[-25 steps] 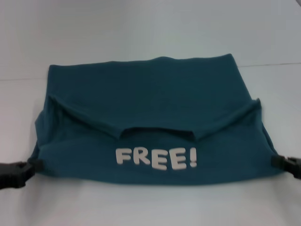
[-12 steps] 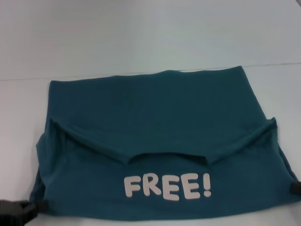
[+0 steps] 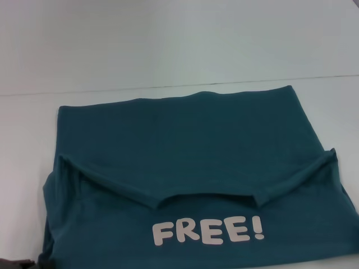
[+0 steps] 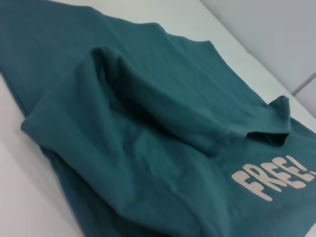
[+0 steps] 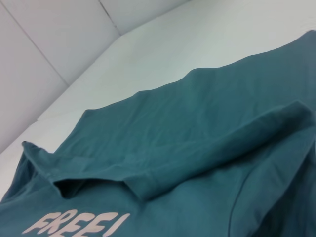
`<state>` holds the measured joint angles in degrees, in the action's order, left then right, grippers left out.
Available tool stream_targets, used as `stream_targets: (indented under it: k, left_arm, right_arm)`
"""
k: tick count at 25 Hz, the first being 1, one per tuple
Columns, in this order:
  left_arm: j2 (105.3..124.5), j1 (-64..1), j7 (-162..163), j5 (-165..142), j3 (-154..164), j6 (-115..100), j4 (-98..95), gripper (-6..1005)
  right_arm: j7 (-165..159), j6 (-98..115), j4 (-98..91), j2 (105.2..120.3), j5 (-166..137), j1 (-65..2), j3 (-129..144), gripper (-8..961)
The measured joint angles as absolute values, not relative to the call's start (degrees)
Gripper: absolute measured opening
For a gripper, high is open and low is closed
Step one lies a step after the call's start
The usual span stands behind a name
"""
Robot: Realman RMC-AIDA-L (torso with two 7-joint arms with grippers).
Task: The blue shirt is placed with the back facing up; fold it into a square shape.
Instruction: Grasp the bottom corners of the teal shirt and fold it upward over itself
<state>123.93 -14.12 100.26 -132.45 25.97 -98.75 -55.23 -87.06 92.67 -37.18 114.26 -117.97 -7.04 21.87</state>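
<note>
Blue shirt (image 3: 190,168) lies flat on the white worktop (image 3: 168,50), top part folded over, "FREE!" lettering (image 3: 207,231) showing. Soft, limp fabric: it'll sag and drag, so grip through both layers at the near corners. Left end effector (image 3: 17,263) is a dark sliver at the shirt's near-left corner; you can't tell its grip state. Right end effector is out of frame, near hem cut off.

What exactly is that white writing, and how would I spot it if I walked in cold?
A white table carries one big teal-blue shirt, partly folded. On the shirt's near part, just below the folded neckline edge, chunky white letters spell "FREE!". It is the only print on otherwise plain fabric.
</note>
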Motion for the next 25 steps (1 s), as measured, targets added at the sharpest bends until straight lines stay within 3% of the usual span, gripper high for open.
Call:
stream_targets:
  k: [17,25]
  left_arm:
    - [123.53,-13.8,98.2,-133.3,22.1,-104.8,-55.4,1]
    - [121.6,-20.2,101.1,-132.5,18.9,-105.2,-55.2,1]
  right_arm:
    - [-83.4,97.9,-37.2,114.64,-119.7,-4.7,16.3,40]
    - [-86.2,99.2,-37.2,113.84,-119.2,-10.9,10.5,41]
